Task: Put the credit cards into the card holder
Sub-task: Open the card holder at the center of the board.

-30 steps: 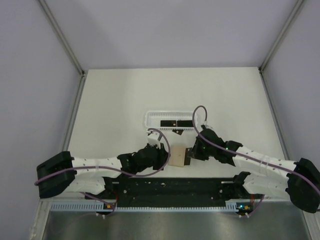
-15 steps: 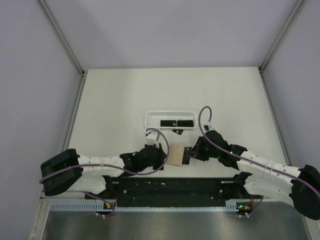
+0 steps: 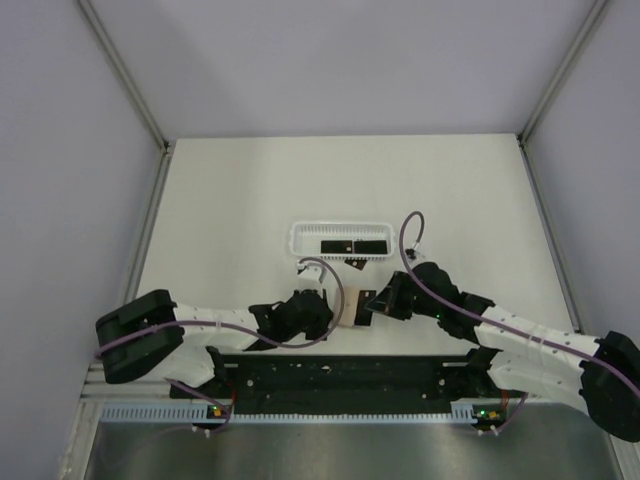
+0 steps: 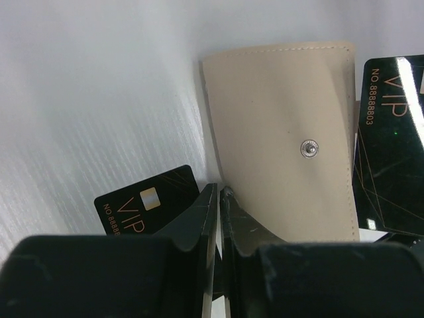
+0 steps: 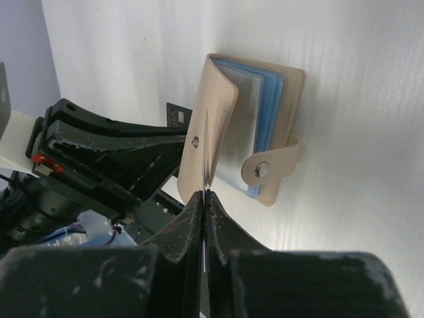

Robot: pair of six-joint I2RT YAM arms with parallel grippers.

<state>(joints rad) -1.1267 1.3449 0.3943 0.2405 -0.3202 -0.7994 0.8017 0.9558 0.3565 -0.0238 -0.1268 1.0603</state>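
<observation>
The tan card holder (image 5: 275, 126) lies open on the table, its blue sleeves showing and its snap strap to the right. Its cover (image 4: 285, 132) stands upright, with my left gripper (image 4: 220, 193) shut on the cover's lower edge. My right gripper (image 5: 205, 193) is shut on a black credit card (image 4: 391, 146), seen edge-on (image 5: 207, 149) right beside the raised cover. Another black card (image 4: 149, 202) lies flat on the table beyond my left fingers. In the top view both grippers meet at the holder (image 3: 347, 308), left gripper (image 3: 335, 312) and right gripper (image 3: 372, 302).
A long white perforated basket (image 3: 300, 240) sits behind the holder with two black cards (image 3: 330, 245) inside. One loose black card (image 3: 355, 265) lies just in front of it. The black arm-base rail (image 3: 340, 385) runs along the near edge.
My left jaws have narrowed onto the holder's cover. My right gripper has carried its card slightly left, still beside the holder.
</observation>
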